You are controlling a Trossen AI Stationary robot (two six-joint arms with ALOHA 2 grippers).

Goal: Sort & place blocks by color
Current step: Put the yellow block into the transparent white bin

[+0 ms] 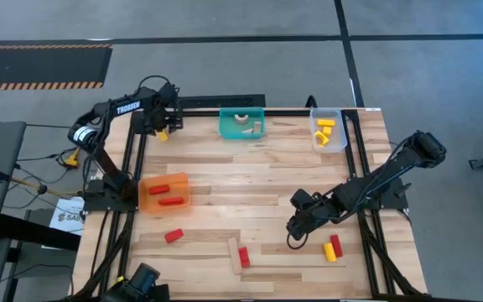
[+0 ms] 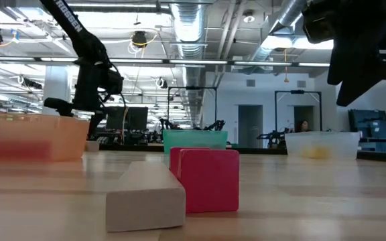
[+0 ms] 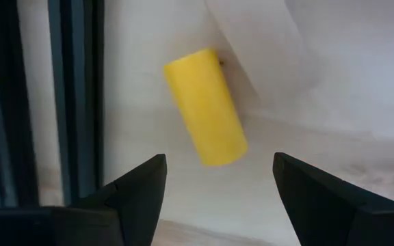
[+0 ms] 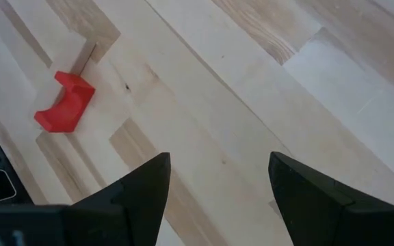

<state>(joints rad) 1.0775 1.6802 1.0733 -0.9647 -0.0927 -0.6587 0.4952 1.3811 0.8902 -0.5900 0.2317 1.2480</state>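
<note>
Left gripper (image 1: 164, 127) upper left, fingers spread, over yellow cylinder (image 3: 205, 106), right gripper (image 1: 296, 226) lower right, fingers spread, empty, red arch (image 4: 66, 102) lying apart.

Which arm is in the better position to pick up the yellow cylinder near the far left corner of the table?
Probably the left. The left gripper hangs open right over the yellow cylinder, which lies between its fingers' line of sight. The right gripper is open too, but over the near right part of the table, far from it.
</note>
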